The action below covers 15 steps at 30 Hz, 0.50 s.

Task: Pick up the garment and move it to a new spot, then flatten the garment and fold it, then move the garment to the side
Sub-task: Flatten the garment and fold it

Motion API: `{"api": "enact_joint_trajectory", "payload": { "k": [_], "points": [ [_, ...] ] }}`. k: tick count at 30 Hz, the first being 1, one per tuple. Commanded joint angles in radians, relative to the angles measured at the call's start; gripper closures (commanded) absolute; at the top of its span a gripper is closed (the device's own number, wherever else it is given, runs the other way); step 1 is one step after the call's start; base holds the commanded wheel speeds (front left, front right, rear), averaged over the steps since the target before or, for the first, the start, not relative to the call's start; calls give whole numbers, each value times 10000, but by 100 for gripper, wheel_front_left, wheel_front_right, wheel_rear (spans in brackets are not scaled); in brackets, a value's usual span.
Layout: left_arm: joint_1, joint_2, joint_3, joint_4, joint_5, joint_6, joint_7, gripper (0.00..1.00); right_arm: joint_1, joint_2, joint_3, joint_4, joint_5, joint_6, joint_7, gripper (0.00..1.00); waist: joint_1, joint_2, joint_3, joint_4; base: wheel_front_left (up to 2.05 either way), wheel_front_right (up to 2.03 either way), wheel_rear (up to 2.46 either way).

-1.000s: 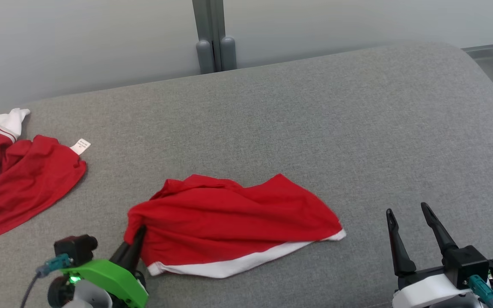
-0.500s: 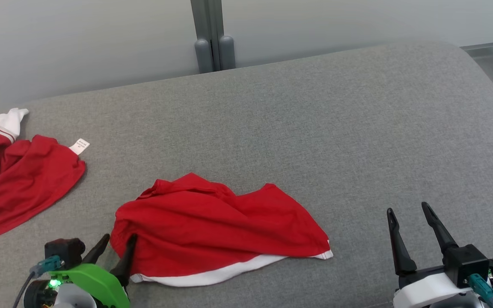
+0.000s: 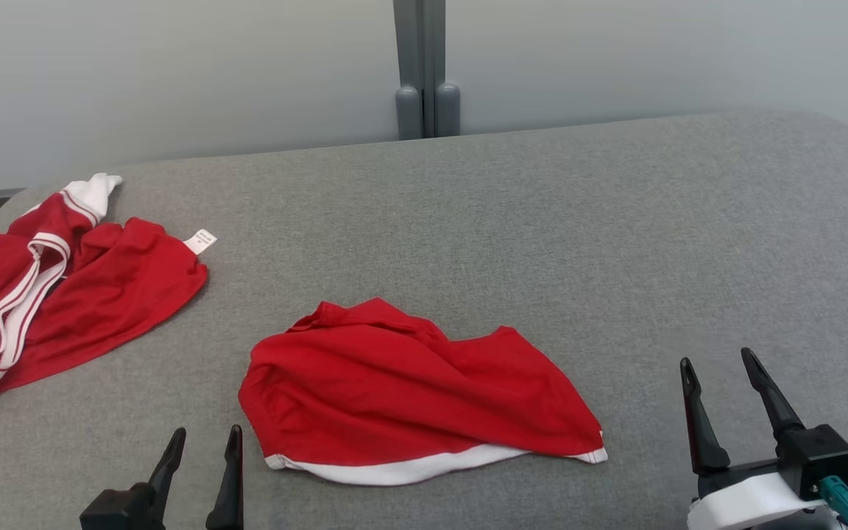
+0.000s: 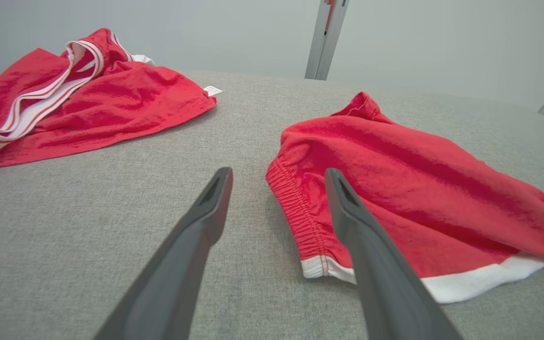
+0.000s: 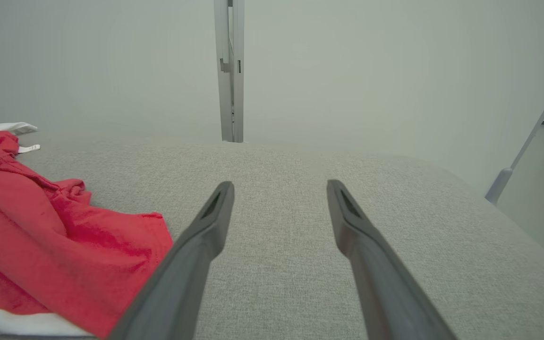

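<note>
The garment (image 3: 409,390) is a pair of red shorts with a white hem, lying crumpled on the grey padded table (image 3: 542,221). In the left wrist view the garment (image 4: 409,189) shows its gathered waistband beside my fingers. My left gripper (image 3: 205,442) stands open just left of the garment's near corner, holding nothing. My left gripper (image 4: 276,177) has its right finger just left of the waistband edge. My right gripper (image 3: 718,364) is open at the lower right, apart from the cloth. In the right wrist view my right gripper (image 5: 279,189) points over bare table, with the garment (image 5: 40,245) to its left.
A second red garment (image 3: 63,294) with white stripes and a white label lies bunched at the table's left edge; that red garment (image 4: 78,99) also lies far left in the left wrist view. A grey post (image 3: 424,66) stands behind the table against the pale wall.
My left gripper opened and let go of the garment, then drew back toward me. The garment settled flatter on the table. The head camera turned, shifting the whole scene to the right.
</note>
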<state>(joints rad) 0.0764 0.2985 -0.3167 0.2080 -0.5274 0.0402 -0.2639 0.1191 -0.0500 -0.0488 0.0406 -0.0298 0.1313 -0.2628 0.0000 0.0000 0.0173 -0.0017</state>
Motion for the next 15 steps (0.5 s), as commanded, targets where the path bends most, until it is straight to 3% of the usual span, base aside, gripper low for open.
{"api": "enact_joint_trajectory", "payload": {
  "k": [1,6,10,15],
  "points": [
    [235,-246,343,-262,317,-14,-1,0,96,-8,24,-29,11,-12,-30,0,0,0,-136,316,0,0,0],
    [1070,-1096,1655,-903,1595,-385,-3,0,162,-11,135,125,54,-12,-30,0,0,0,-271,585,0,0,0],
    [1430,-1740,2824,-1339,2589,-951,-3,0,226,-11,225,264,158,-12,-30,0,0,0,-326,687,0,0,0],
    [1556,-2179,3622,-1613,3354,-1419,-2,0,347,-13,356,548,219,-12,-30,0,0,0,-384,702,0,0,0]
  ]
}}
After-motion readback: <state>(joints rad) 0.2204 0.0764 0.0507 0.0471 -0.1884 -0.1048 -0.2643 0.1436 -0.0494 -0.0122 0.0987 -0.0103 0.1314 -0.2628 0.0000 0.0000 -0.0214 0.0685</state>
